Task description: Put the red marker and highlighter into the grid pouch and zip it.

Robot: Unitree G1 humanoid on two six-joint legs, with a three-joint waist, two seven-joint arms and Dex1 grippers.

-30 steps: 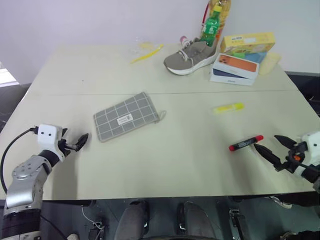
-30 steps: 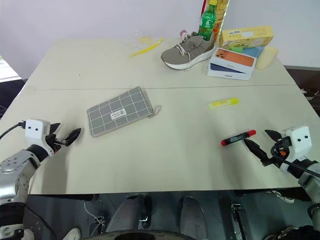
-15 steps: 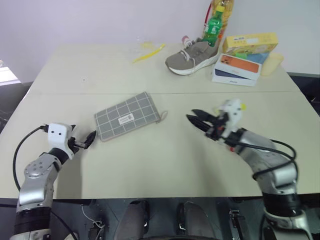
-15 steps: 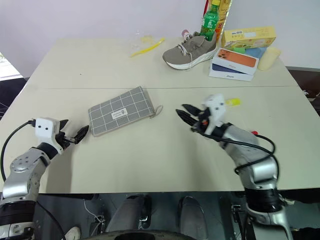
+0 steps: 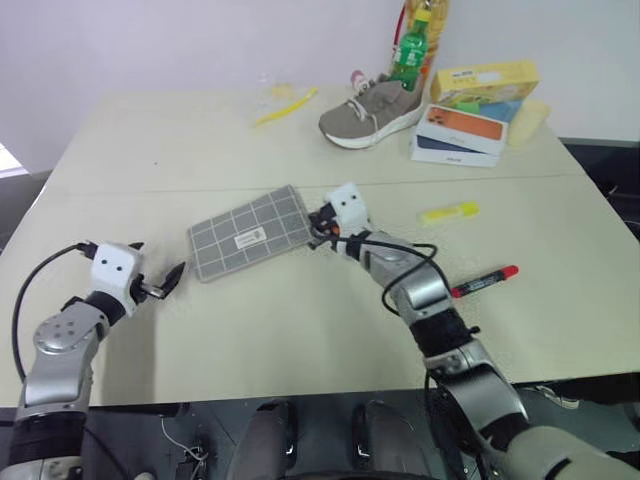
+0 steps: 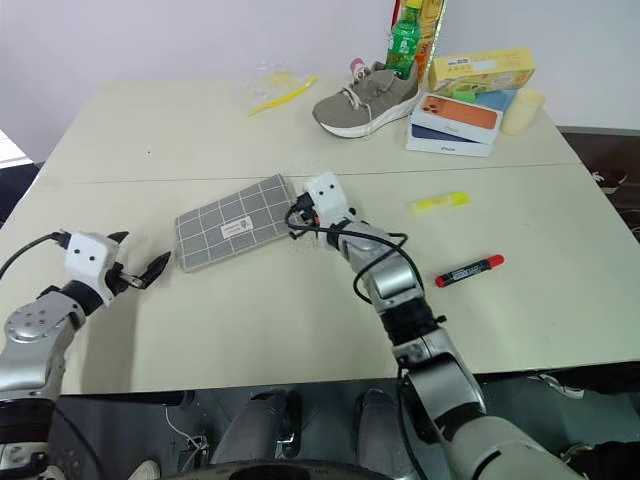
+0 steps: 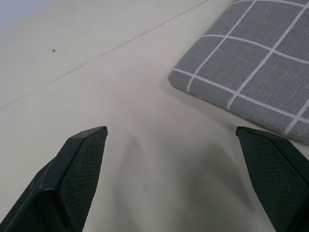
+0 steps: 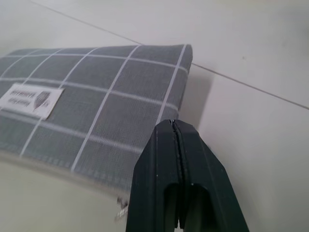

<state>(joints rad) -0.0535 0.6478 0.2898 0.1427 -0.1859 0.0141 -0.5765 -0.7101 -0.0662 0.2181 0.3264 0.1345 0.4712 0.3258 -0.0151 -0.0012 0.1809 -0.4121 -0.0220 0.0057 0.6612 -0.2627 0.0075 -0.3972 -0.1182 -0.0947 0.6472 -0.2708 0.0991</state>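
Note:
The grid pouch [image 5: 250, 232] lies flat on the table, grey with white lines and a small white label. My right gripper [image 5: 318, 225] is shut at the pouch's right end, its fingertips [image 8: 175, 126] pressed together right at the fabric edge; I cannot tell whether they pinch anything. My left gripper [image 5: 160, 272] is open just off the pouch's left end, with bare table between its fingers [image 7: 91, 145]. The yellow highlighter [image 5: 448, 212] lies right of the pouch. Nearer the front right lies the red marker [image 5: 483, 282], away from both grippers.
At the back right stand a grey shoe [image 5: 370, 105], a green bottle [image 5: 408, 55], stacked phone boxes [image 5: 460, 135] and a yellow box [image 5: 488, 82]. A thin yellow stick [image 5: 285, 105] lies at the back. A seam [image 5: 120, 188] crosses the table.
My right arm has swung from the table's right edge leftward to the pouch's right end, and its fingers have gone from open to shut. The left gripper stays open by the pouch.

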